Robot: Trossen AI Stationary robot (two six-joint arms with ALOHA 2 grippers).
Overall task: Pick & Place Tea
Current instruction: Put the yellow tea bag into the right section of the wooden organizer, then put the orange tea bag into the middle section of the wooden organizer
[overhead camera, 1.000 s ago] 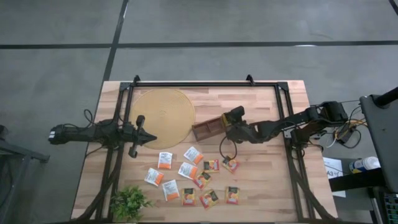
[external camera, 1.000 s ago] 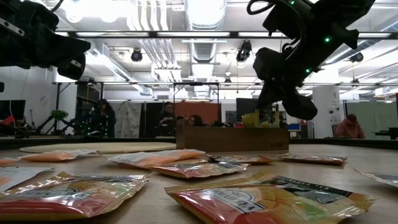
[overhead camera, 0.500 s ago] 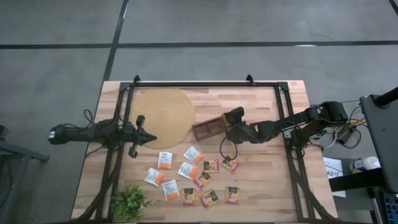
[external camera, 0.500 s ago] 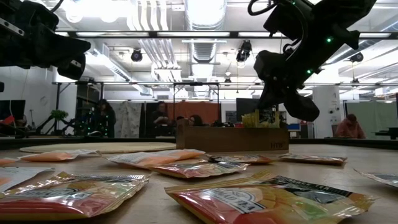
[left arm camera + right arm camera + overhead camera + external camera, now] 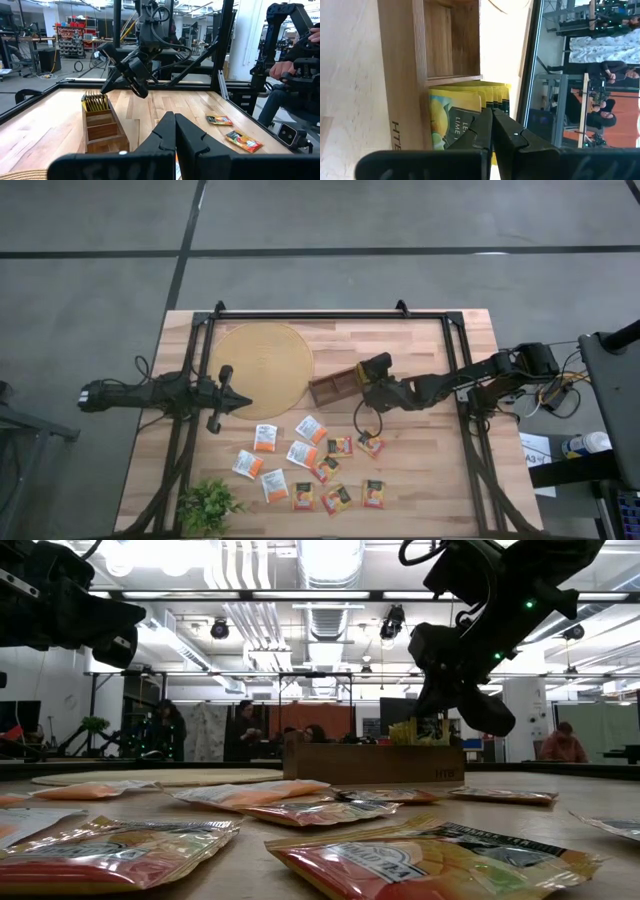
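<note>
- Tea sachets (image 5: 322,470) lie scattered flat on the near half of the wooden table (image 5: 420,480), about a dozen of them; orange-and-white ones sit toward the plant (image 5: 207,505), darker ones toward the middle.
- One batch of yellow lemon sachets (image 5: 465,120) already stands upright in the end compartment of the wooden compartment tray (image 5: 335,386); the neighbouring compartment is bare.
- Right gripper (image 5: 366,387) hangs over that filled end of the tray, jaws pressed together and holding nothing that can be seen.
- Against the frames a second back it has barely shifted, a slight dip toward the tray at most, and no sachet on the table has moved.
- My reading: a drop into the tray is done and the arm is pausing before going back to the loose pile.
- Left gripper (image 5: 240,402) waits at the table's left edge beside the round woven mat (image 5: 262,365), fingers closed and empty, unchanged.
</note>
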